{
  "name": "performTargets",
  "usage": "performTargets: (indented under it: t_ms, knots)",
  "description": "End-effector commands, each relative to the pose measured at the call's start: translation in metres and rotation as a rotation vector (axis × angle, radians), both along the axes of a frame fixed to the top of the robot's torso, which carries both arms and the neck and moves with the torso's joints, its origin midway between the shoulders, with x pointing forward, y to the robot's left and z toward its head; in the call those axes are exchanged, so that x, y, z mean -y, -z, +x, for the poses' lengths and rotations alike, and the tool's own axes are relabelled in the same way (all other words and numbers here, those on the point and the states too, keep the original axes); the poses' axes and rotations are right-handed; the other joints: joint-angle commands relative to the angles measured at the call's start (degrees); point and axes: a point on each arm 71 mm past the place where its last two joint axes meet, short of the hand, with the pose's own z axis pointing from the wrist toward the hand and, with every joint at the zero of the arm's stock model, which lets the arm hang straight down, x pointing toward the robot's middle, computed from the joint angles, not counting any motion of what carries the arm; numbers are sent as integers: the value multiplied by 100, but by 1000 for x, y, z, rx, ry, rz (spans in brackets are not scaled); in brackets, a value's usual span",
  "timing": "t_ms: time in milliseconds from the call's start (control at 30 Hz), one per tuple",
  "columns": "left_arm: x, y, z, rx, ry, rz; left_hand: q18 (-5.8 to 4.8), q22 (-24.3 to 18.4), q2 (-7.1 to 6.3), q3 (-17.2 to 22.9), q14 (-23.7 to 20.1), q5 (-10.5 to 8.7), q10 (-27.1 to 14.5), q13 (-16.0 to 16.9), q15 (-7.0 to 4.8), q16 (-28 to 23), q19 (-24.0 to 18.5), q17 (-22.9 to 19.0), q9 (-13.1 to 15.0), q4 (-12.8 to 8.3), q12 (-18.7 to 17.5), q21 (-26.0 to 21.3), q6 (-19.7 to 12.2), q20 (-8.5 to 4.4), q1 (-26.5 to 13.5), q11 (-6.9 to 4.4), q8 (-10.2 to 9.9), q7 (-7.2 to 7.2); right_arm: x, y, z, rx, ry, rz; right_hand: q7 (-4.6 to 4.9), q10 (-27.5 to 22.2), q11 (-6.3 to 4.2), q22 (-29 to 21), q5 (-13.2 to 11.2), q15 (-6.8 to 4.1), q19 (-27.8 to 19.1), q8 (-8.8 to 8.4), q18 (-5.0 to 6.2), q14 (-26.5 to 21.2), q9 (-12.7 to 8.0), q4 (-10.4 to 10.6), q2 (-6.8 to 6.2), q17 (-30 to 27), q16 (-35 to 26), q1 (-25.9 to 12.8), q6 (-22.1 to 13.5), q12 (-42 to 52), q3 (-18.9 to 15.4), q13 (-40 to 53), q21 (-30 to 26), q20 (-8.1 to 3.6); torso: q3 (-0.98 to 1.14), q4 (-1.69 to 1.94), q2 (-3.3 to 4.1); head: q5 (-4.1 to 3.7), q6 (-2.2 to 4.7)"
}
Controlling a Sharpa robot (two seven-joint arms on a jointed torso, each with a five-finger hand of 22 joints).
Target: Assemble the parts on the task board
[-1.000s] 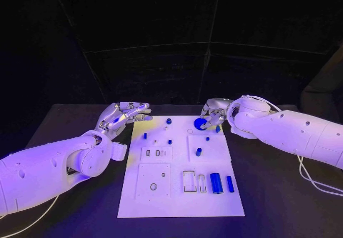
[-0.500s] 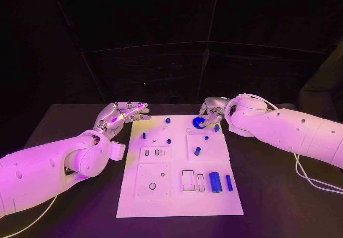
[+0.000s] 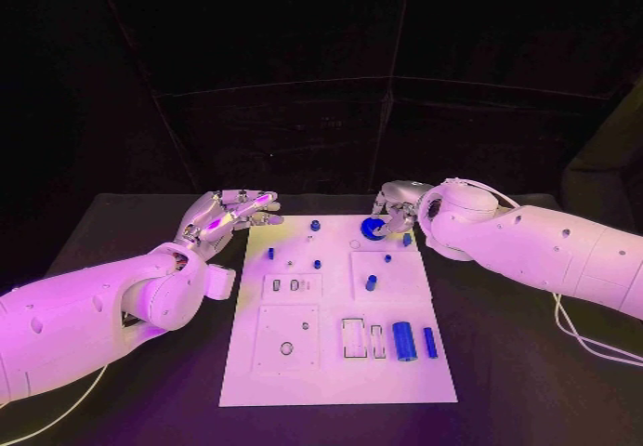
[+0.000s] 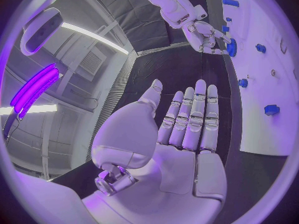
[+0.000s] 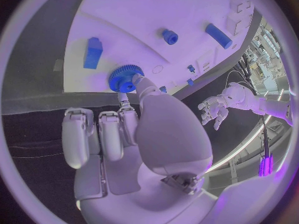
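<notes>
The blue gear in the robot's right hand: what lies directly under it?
The blue gear is pinched by the right hand at the far edge of the white task board. White board surface shows around it; whatever sits directly beneath is covered by the gear itself.

White arms (image 3: 94,307) (silver hands (image 3: 221,216))

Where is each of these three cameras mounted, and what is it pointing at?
Head view: on the robot's head, looking down at the task board; both arms show.
Left wrist view: behind the left hand, its fingers apart, the board beyond.
Right wrist view: behind the right hand, which pinches the blue gear.
All three share the gear and board.
</notes>
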Motion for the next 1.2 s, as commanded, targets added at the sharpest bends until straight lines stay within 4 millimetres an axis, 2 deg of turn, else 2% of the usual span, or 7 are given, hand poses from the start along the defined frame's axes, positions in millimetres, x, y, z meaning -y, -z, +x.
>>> performTargets:
  t_ms: [33,367,533,700,833,967,1200]
  knots:
    - [1,-1,0,2,14,-10,89,-9,51,8,15,4,-24,-7,8,-25,29,-6,-3,-31,-22,-29,-28,2,-11,20,-28,74,-3,-7,-2,81,1,6,-187,58,-10,909,72,-45,163,59,-120,438,25,3,28,758,22,-107,327,40,86,340,34,-48,2,6,0,13,0]
    - [0,-1,0,2,15,-10,89,-11,52,7,15,3,-28,-7,9,-29,30,-6,-4,-34,-26,-31,-32,2,-11,22,-31,76,-20,-17,-16,151,-40,56,-197,74,-23,983,128,-57,215,23,-137,441,5,6,-10,769,26,-215,361,39,210,357,61,-67,-3,9,-2,55,8]
    - [1,-1,0,2,14,-11,89,-11,52,7,15,3,-28,-7,9,-29,30,-6,-4,-34,-26,-31,-32,2,-11,22,-31,76,-41,-22,-25,192,-90,45,-189,62,-20,995,123,-53,223,-18,-140,440,-8,6,-38,765,23,-266,339,14,272,339,65,-68,-2,0,2,79,14]
    - [2,-1,0,2,17,-11,89,-14,53,6,16,3,-32,-8,10,-33,32,-7,-4,-37,-31,-34,-35,2,-11,24,-34,78,-65,-24,-29,206,-138,43,-187,57,-18,993,114,-51,222,-32,-140,438,-11,3,-40,755,18,-279,336,4,303,332,65,-67,5,30,4,78,18]
    - [3,-1,0,2,17,-11,89,-15,54,5,16,2,-33,-8,10,-35,33,-7,-5,-38,-33,-35,-37,2,-11,24,-36,79,-83,-23,-30,210,-166,42,-185,58,-16,997,109,-50,225,-42,-141,436,-12,0,-42,748,15,-288,335,4,325,335,66,-66,-9,20,3,105,7]
    - [3,-1,0,2,17,-11,89,-15,54,5,16,2,-33,-8,10,-35,33,-7,-5,-38,-33,-35,-37,2,-11,24,-36,79,-97,-20,-29,204,-187,37,-185,59,-16,995,107,-48,223,-49,-140,437,-13,-5,-41,752,16,-292,336,3,348,337,65,-65,-4,3,3,144,1]
    - [4,-1,0,2,20,-12,89,-15,54,5,16,2,-33,-8,10,-35,33,-7,-5,-38,-33,-35,-37,2,-11,24,-36,79,-111,-11,-28,188,-207,22,-176,49,-10,999,93,-44,225,-78,-141,436,-16,-28,-66,745,12,-305,326,-12,400,328,66,-62,-6,-2,4,115,-15]
